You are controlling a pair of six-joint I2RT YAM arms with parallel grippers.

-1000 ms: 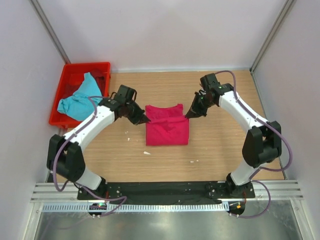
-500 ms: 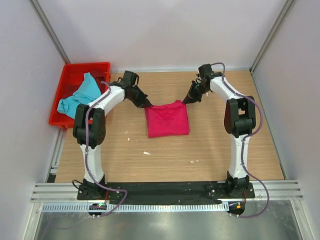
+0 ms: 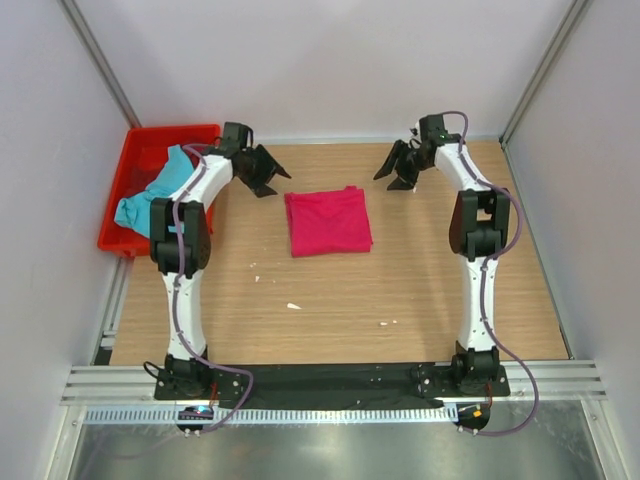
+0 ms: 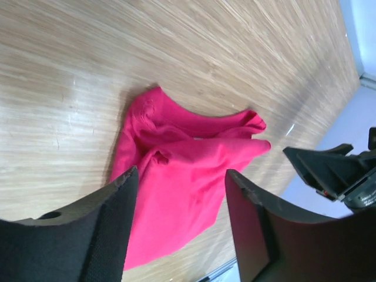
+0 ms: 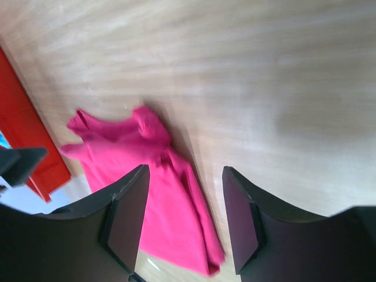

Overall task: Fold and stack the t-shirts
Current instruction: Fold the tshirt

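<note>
- Both arms have drawn back from the magenta-pink t-shirt (image 3: 328,222), whose far corners they pinched a second ago. From above, we see the left gripper (image 3: 265,178) and the right gripper (image 3: 398,168) spread and empty, apart from the cloth.
- Same view: the pink shirt lies as a rough folded rectangle on the wooden table (image 3: 330,300). The turquoise-blue t-shirt (image 3: 160,190) sits crumpled in the red crate (image 3: 175,130) at far left.
- Left wrist: the fingers stand wide with nothing between them, and the pink shirt's upper edge looks rumpled.
- Right wrist: the fingers are spread the same way, and the shirt lies flat on the wood beyond them.
- We judge the task about half done: one shirt is folded, and the turquoise one has yet to be fetched, folded and stacked.
</note>
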